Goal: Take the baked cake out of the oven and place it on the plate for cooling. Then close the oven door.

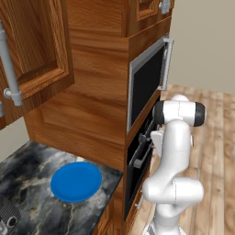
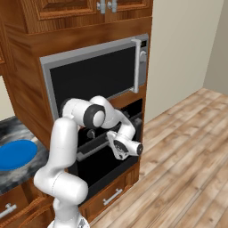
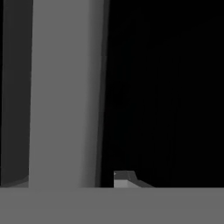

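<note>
One dark marble counter [image 1: 27,183], wooden floor [image 2: 187,147]

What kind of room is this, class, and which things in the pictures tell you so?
A home kitchen, rendered rather than real. A black built-in oven sits under a silver-framed microwave in wooden cabinetry, beside a dark marble counter with a blue plate on it.

No readable text, labels, brands or numbers anywhere; oven [image 2: 104,147] display strip and knobs too small to read.
</note>
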